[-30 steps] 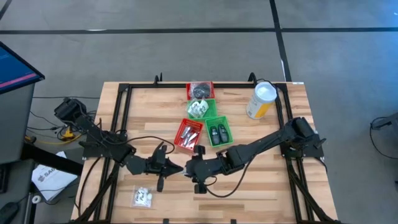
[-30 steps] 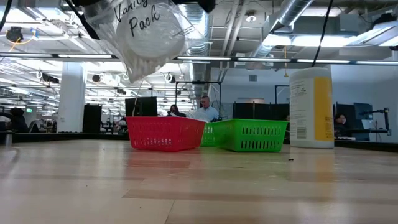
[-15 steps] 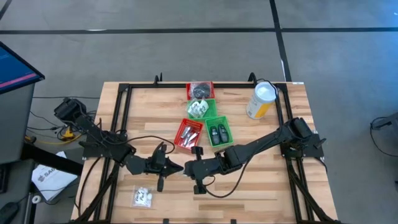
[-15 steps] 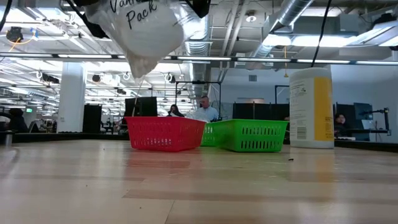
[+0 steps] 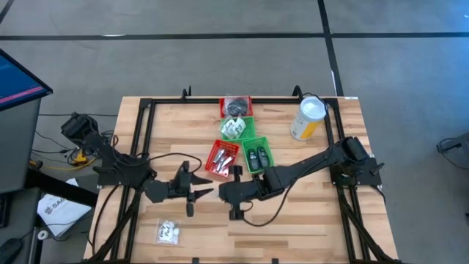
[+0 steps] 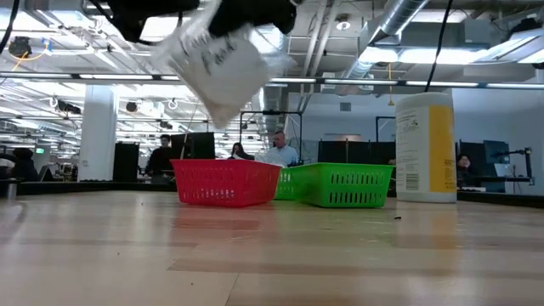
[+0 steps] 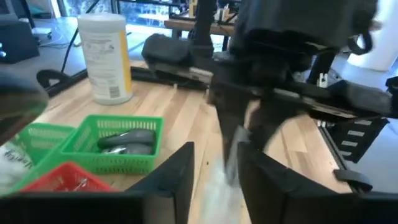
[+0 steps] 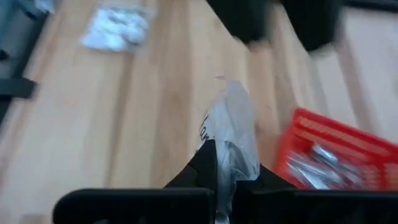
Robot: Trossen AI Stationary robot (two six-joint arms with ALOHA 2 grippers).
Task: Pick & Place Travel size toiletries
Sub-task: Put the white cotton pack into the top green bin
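Bench (image 5: 308, 213) mid-handoff: right tool (image 8: 227, 168) now clenched on clear packet (image 6: 223, 66), left tool (image 5: 199, 192) apparently just released.

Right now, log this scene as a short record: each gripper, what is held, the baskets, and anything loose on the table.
right gripper: shut on the clear packet, held above the table in front of the baskets
left gripper: open, empty, facing the right gripper
clear packet: handwriting on it, hanging tilted in the low view
baskets: two red, two green, in a cluster at table centre, each with items inside
loose packet: white contents, near the table's front left edge
yellow canister: upright, back right
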